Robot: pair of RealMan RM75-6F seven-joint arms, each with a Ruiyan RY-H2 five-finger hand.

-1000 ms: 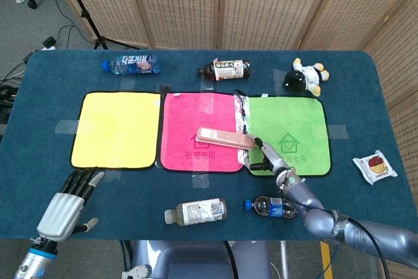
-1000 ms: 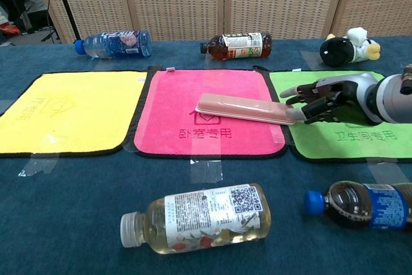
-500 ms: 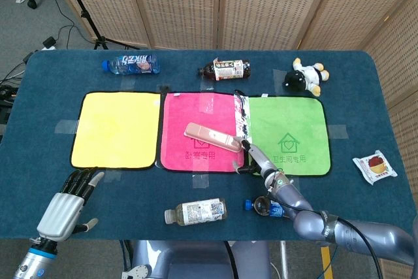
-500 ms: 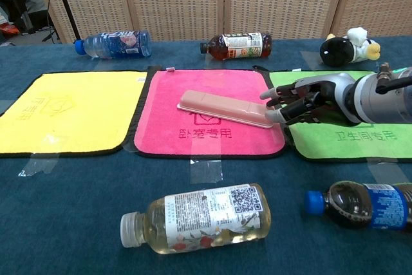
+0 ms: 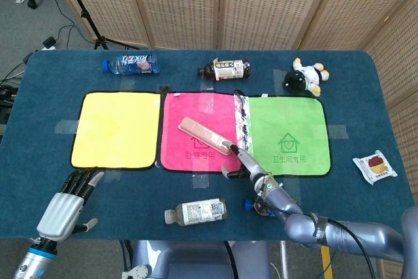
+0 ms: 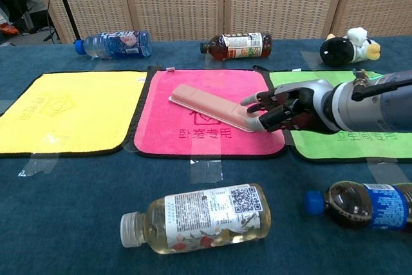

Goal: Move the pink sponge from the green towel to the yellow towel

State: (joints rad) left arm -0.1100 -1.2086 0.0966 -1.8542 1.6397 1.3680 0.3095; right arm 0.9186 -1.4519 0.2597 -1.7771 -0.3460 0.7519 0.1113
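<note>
Your right hand point(image 6: 288, 113) is gripping one end of the long flat pink sponge point(image 6: 211, 108) above the pink towel point(image 6: 193, 134), while your left hand point(image 5: 65, 202) is resting with fingers apart.

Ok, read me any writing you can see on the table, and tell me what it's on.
"卧室专用": pink towel.
"卫生间专用": green towel.
Faint print on yellow towel: unreadable.
The bottle labels and snack packet: too small to read.
</note>
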